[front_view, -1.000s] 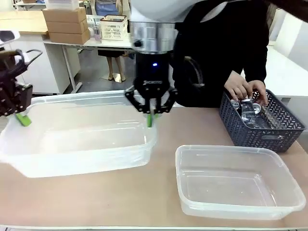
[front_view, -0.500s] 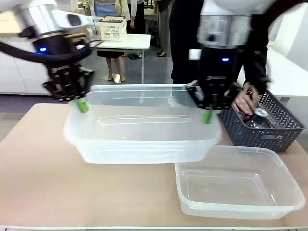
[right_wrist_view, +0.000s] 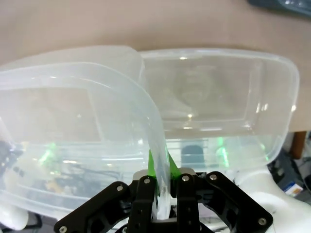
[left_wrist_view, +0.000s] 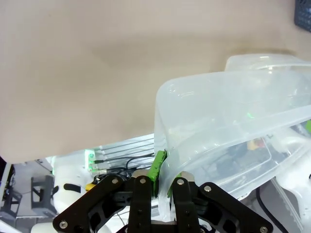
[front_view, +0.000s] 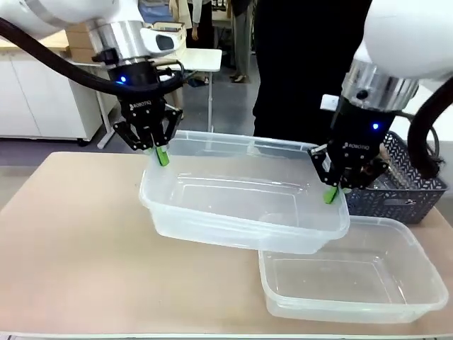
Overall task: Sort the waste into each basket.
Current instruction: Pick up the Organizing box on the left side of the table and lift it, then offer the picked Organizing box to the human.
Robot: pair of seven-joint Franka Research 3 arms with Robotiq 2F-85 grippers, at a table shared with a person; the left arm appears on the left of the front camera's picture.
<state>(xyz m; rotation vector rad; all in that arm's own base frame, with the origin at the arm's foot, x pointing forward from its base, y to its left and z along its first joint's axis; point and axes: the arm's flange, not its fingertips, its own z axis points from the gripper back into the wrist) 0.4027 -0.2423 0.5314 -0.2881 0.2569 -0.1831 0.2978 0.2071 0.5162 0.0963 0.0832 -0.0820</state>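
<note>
Both grippers carry one clear basket (front_view: 241,205) above the table, tilted down toward the right. My left gripper (front_view: 161,154) is shut on the rim of its left end, and the right gripper (front_view: 330,193) is shut on the rim of its right end. In the left wrist view the green pads of my left gripper (left_wrist_view: 162,162) pinch the basket's wall (left_wrist_view: 233,111). The right wrist view has my right gripper (right_wrist_view: 159,165) clamped on the held basket (right_wrist_view: 73,97). A second clear basket (front_view: 333,308) rests on the table at the front right, partly under the carried one. The waste is hidden.
A dark lattice basket (front_view: 414,195) stands at the far right, mostly behind my right arm. A person in dark clothing (front_view: 297,71) stands at the far side. Bare tan tabletop (front_view: 71,248) lies to the left and front.
Both arms have carried the clear basket from the table's left side to the right, until it overlaps the second basket. The person's hands at the dark basket have gone from sight.
</note>
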